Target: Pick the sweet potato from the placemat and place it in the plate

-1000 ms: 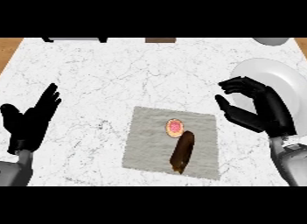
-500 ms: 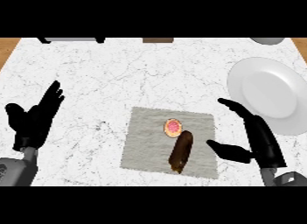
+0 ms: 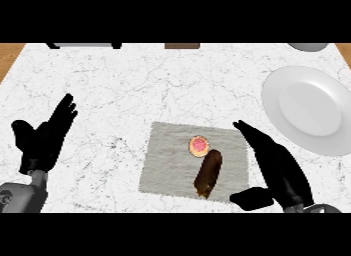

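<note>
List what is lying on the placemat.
The sweet potato and a small round pink item lie on the placemat; the right hand hides part of its right edge.

Along the counter's (image 3: pixel 170 85) far edge you get only slivers of a grey-and-black thing (image 3: pixel 83 45), a brown one (image 3: pixel 182 45) and a rounded grey one (image 3: pixel 308 47), all cut off too short to name. The right hand (image 3: pixel 277 165) hides part of the placemat's (image 3: pixel 170 155) right edge. The small pink-centred round thing (image 3: pixel 199 145) on it is too small to identify.
</note>
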